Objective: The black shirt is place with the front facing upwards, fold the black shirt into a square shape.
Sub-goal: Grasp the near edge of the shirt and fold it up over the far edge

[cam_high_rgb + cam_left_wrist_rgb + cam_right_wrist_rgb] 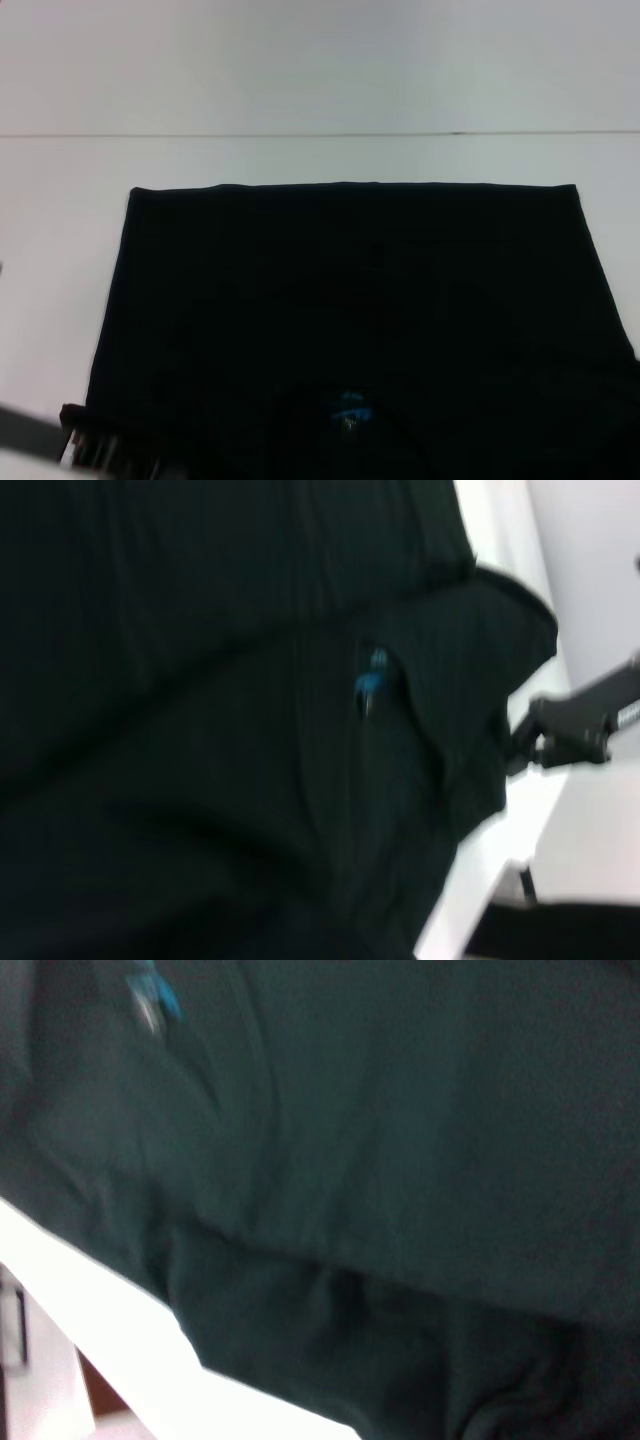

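The black shirt (350, 310) lies spread flat on the white table (300, 160), its far edge straight across. Its small blue neck label (350, 407) shows near the front edge, and also in the left wrist view as the label (372, 680) and in the right wrist view as the label (155, 995). My left gripper (95, 445) is low at the shirt's near left corner, only partly in view. A black jointed part (570, 728) past the table's front edge looks like my right gripper. The shirt (400, 1160) fills most of the right wrist view.
White table surface shows to the left of the shirt, to its right and beyond it. The table's front edge (110, 1330) runs close under the shirt's near hem. A seam line (320, 134) crosses the far part of the table.
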Robot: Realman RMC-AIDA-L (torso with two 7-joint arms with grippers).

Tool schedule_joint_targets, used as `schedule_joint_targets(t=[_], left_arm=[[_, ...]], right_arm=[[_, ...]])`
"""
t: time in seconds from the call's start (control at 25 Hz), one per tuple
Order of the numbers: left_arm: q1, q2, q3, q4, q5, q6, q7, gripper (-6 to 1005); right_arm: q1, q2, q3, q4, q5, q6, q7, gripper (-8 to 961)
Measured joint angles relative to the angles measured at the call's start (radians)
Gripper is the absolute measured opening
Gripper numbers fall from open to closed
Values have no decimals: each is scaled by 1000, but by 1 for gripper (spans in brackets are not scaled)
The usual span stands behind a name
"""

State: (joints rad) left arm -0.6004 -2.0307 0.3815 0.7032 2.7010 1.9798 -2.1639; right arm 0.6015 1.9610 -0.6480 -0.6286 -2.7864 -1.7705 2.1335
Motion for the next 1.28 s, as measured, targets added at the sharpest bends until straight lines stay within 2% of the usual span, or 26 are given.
schedule_joint_targets(t=[0.12,0.36,0.44,0.52,0.6,0.64,0.68,0.8,0.96,1.12,1.28], left_arm=[[-21,13,-41,-17,-58,-57,-41,88],[-53,43,-151,-45,-215,-134,-45,92],[-54,46,-177,-50,-271,-192,-46,93],[-49,46,-198,-67,-330,-271,-38,95],[-38,43,-210,-91,-382,-346,-18,96],[-28,40,-216,-109,-421,-398,1,97],[-22,37,-217,-123,-452,-433,17,98],[0,19,-219,-187,-567,-567,92,100],[3,-8,-219,-251,-673,-713,197,103],[-11,-37,-218,-281,-727,-827,287,105],[-26,-71,-215,-289,-796,-929,375,108]], right_arm=[[1,-18,77,10,91,-7,-10,46],[-9,-67,234,69,339,-3,-6,45],[-10,-73,291,96,417,34,-6,45],[-11,-71,341,129,488,93,-6,45],[-14,-53,376,169,571,180,-17,45],[-17,-28,390,197,644,267,-40,45],[-17,-28,390,197,644,267,-40,45],[-12,34,392,215,742,440,-99,45],[15,88,385,230,819,604,-197,45],[53,116,385,281,872,759,-319,46],[82,125,386,329,942,851,-431,46]])
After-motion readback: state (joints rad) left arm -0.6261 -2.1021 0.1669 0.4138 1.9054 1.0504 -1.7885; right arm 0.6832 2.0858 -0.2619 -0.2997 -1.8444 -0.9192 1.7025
